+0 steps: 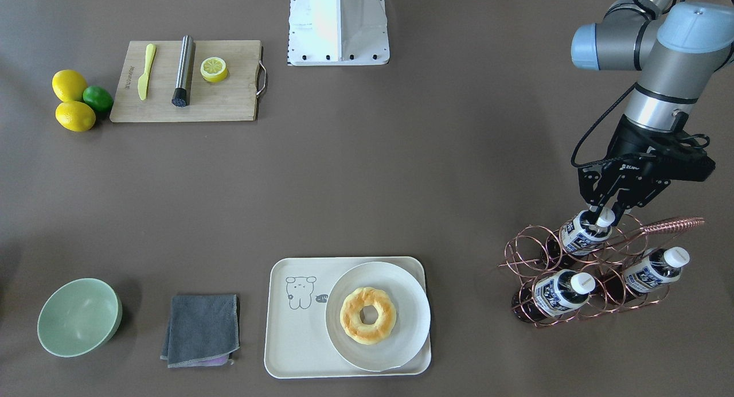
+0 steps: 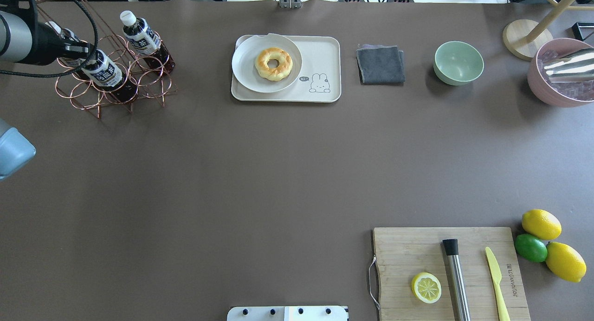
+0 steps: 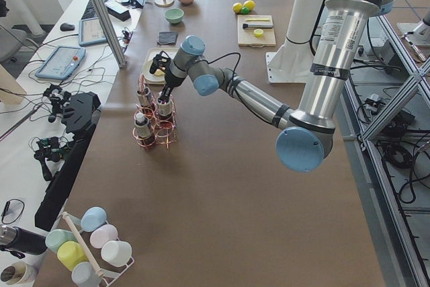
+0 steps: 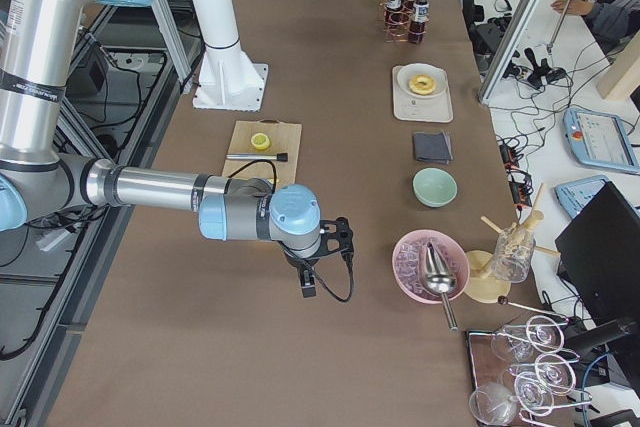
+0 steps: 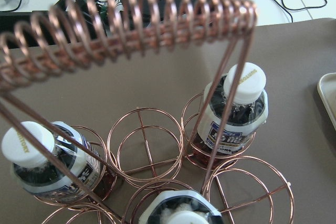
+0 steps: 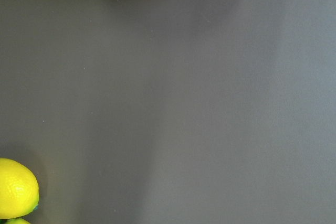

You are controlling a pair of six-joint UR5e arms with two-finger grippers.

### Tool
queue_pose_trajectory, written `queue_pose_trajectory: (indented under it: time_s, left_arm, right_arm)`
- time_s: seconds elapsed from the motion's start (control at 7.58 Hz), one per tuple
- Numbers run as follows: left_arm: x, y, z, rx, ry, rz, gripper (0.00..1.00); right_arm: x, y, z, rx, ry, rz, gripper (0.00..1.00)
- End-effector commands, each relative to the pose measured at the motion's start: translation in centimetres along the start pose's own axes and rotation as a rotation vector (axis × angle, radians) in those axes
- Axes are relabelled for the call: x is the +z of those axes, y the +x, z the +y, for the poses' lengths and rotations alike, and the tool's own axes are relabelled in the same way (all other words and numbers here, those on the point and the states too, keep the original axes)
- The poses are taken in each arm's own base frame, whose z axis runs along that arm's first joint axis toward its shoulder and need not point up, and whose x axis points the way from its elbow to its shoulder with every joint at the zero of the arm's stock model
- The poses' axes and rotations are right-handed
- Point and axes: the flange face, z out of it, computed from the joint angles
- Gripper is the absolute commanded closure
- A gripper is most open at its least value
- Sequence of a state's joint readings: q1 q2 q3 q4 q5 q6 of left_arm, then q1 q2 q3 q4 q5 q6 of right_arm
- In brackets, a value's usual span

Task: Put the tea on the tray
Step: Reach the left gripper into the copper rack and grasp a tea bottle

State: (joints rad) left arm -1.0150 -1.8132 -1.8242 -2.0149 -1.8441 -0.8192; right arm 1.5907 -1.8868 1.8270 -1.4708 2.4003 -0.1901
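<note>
Three tea bottles lie in a copper wire rack [image 1: 530, 245] at the table's far left corner. My left gripper [image 1: 603, 212] hangs over the rack, its fingers closed on the white cap of the top tea bottle [image 1: 580, 236], which rests in its ring. The other two bottles [image 1: 555, 294] [image 1: 651, 271] lie below. The left wrist view shows the three caps, the held bottle [image 5: 181, 211] at the bottom edge. The cream tray [image 1: 298, 339] holds a white plate [image 1: 414, 305] with a doughnut [image 1: 367, 315]. My right gripper [image 4: 308, 285] hovers well above the table near the lemons; it is open.
The rack's coiled copper handle [image 5: 131, 30] arches above the bottles. A grey cloth [image 1: 200, 328] and a green bowl [image 1: 77, 316] lie beside the tray. A cutting board [image 1: 223, 104] with knife, steel muddler and lemon half, whole lemons [image 1: 71, 101] and a pink ice bowl [image 2: 561, 75] are on the robot's right.
</note>
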Motion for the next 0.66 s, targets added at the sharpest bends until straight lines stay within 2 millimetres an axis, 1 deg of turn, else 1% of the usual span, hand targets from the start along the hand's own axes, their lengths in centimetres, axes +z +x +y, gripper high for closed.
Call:
queue_pose_trajectory:
  time_s: [0.0,0.13,0.26,0.4,0.53]
  left_arm:
    - [-6.4,-1.5,-2.9,-0.048,-0.005,0.016,1.0]
    - [-8.7,-2.6,-4.1,-0.069,0.008,0.041,1.0]
    - [-10.6,-3.4,-4.9,-0.086,0.001,0.079,1.0]
    - [-12.3,-2.6,-6.1,-0.104,-0.023,0.102,1.0]
    - [-14.6,0.9,-8.3,-0.122,-0.054,0.081,1.0]
  right_arm:
    - [0.1,0.1,0.1,0.005,-0.003,-0.001,0.0]
    - [0.1,0.0,0.0,0.015,-0.004,-0.001,0.0]
    - [0.2,-0.1,-0.1,0.018,-0.007,-0.002,0.0]
    - [0.2,-0.2,-0.4,0.013,-0.006,-0.002,0.0]
    - [0.3,-0.5,-0.6,0.017,-0.007,-0.002,0.0]
